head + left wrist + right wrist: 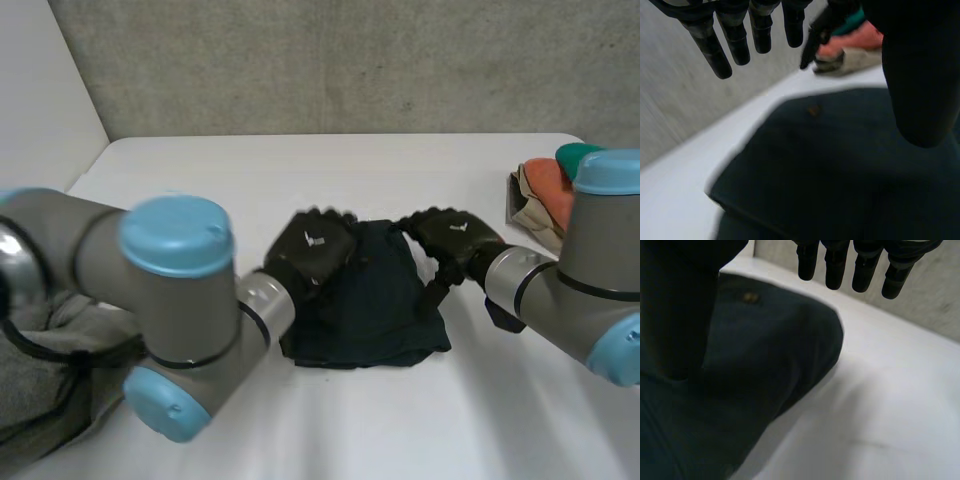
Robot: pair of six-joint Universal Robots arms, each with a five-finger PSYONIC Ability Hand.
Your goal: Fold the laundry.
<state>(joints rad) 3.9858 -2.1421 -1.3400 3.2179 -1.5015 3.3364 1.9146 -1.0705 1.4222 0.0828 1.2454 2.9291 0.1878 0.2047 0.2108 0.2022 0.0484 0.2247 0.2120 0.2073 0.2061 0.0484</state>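
A dark navy garment (375, 300) lies folded flat in the middle of the white table (300, 170). My left hand (310, 245) hovers over its far left part, fingers (740, 35) straight and apart, thumb (920, 75) clear of the cloth (830, 170); it is open and holds nothing. My right hand (450, 235) sits at the garment's far right corner. Its fingers (855, 265) hang straight above the cloth's edge (755, 370), where a small button (750, 297) shows. That hand is open too, with no cloth in it.
A pile of orange, teal and beige clothes (545, 195) lies at the table's right edge, beyond my right hand. A grey cloth (50, 370) is bunched at the near left under my left arm. Bare table (880, 405) lies beside the garment.
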